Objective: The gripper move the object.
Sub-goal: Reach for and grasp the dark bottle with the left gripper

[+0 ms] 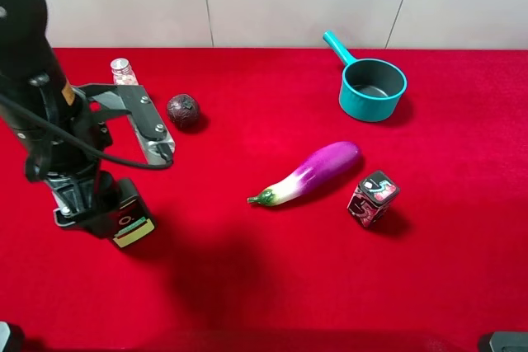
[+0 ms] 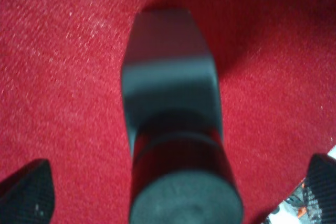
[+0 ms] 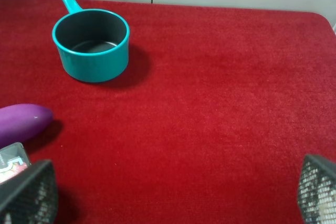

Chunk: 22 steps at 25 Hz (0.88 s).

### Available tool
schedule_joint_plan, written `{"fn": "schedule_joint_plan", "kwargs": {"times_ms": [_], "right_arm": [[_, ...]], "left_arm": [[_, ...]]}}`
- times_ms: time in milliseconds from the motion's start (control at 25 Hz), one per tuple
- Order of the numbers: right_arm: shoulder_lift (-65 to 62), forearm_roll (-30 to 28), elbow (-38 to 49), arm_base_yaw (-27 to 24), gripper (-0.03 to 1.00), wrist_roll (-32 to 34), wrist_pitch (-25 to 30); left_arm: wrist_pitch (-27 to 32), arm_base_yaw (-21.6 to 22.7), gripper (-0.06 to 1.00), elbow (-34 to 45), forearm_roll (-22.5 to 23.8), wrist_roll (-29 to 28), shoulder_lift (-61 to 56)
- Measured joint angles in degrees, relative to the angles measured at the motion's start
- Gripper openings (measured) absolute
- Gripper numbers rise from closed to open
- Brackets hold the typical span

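Note:
The dark grey pump bottle with its yellow-green label is on the red cloth at the left, partly hidden under my left arm. In the left wrist view the bottle fills the middle, blurred, with its dark pump head nearest the camera. My left gripper is open, with one dark fingertip on each side of the bottle and clear gaps to it. In the exterior view this gripper is low over the bottle. My right gripper is open and empty over bare cloth.
A teal saucepan stands at the back right. A purple eggplant lies mid-table, with a dark patterned cube beside it. A dark round ball and a small clear pill bottle are at the back left.

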Motion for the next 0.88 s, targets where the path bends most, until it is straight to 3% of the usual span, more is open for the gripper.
{"fn": "schedule_joint_plan", "kwargs": {"times_ms": [400, 560, 720, 880], "right_arm": [[0.00, 0.00, 0.00, 0.00, 0.69, 0.00, 0.00], [0.00, 0.00, 0.00, 0.00, 0.69, 0.00, -0.10], [0.00, 0.00, 0.00, 0.00, 0.69, 0.00, -0.12], [0.00, 0.00, 0.00, 0.00, 0.69, 0.00, -0.17]], "left_arm": [[-1.78, -0.11, 0.90, 0.39, 0.67, -0.23, 6.00], [-2.73, -0.11, 0.83, 0.39, 0.67, -0.37, 6.77], [-3.04, -0.11, 0.71, 0.39, 0.67, -1.01, 6.99], [-3.89, -0.11, 0.48, 0.39, 0.67, -1.15, 7.05]]}}
